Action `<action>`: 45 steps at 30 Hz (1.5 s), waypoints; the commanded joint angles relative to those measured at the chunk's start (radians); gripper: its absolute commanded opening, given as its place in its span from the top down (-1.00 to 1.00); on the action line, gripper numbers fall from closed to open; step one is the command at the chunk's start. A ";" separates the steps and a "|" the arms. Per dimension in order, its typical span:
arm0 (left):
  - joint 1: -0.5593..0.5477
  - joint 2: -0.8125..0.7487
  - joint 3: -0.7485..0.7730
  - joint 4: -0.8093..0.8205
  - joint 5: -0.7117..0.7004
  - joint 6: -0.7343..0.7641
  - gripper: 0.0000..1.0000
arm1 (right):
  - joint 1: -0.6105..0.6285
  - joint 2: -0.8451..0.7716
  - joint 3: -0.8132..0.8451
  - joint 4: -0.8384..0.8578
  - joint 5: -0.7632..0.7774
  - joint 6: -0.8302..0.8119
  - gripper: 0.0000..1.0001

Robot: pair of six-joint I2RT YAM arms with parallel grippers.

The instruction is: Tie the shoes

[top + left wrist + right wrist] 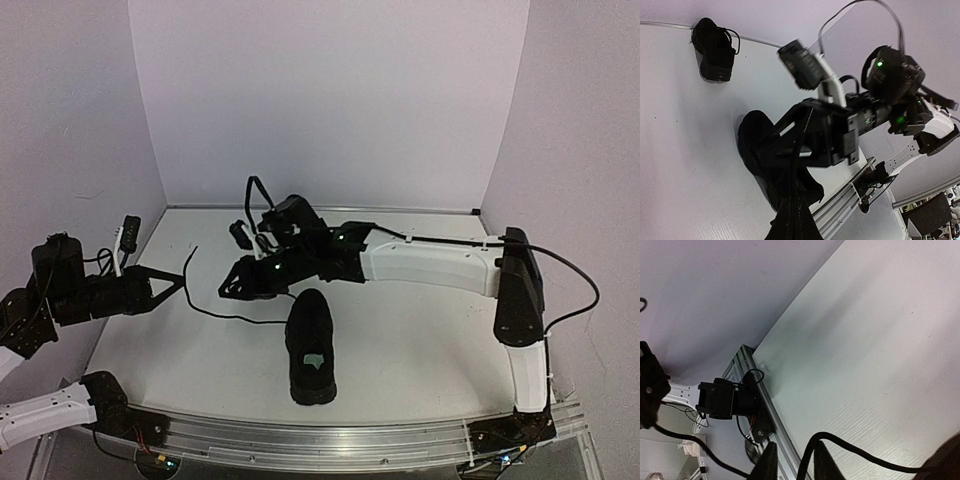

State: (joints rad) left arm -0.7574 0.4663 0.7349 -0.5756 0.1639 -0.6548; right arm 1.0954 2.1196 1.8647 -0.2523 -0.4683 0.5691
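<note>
**Left gripper pinches a lace drawn out from the near sneaker**

The near sneaker (310, 342), all black, stands on the white table (430, 330). Its heel points toward the aluminium rail (350, 440) and its toe toward the back wall. A pale insole label (315, 360) shows inside the heel; any writing on it is too small to read, and no brand mark can be made out on the upper.

A thin black lace (235, 318) leaves this sneaker at its left side, trails left across the table, then bends upward. There the left gripper (180, 280), well left of the sneaker, has its fingers drawn together to a point on the lace.

The right gripper (795, 462) hangs just beyond the sneaker's toe and slightly to its left. In the right wrist view its fingers (822, 460) stand apart, with a black strand rising through the gap; whether they touch it cannot be told.

The second sneaker (715, 47) sits well beyond the near sneaker, against the back wall, its laces loose.
</note>
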 commanded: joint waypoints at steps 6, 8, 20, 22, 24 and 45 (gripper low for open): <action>0.001 -0.034 0.005 -0.003 0.004 -0.011 1.00 | 0.012 -0.021 0.017 -0.023 -0.057 0.009 -0.06; 0.001 -0.011 -0.004 0.017 0.007 -0.011 1.00 | 0.008 -0.049 0.007 -0.040 -0.057 0.005 -0.07; 0.001 0.341 0.039 0.220 -0.033 0.031 1.00 | -0.089 -0.179 -0.113 -0.390 0.149 -0.237 0.23; 0.001 0.424 0.059 0.251 -0.032 0.027 1.00 | -0.089 -0.177 -0.130 -0.431 0.159 -0.273 0.28; 0.001 0.497 0.085 0.288 -0.026 0.017 1.00 | -0.088 -0.180 -0.154 -0.437 0.155 -0.289 0.32; 0.095 0.855 0.246 0.334 -0.040 -0.146 1.00 | -0.094 -0.034 -0.120 -0.512 0.189 -0.414 0.51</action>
State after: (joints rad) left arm -0.6744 1.3186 0.9335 -0.2783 0.1149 -0.7886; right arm 1.0039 2.0715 1.6949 -0.7203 -0.3190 0.1898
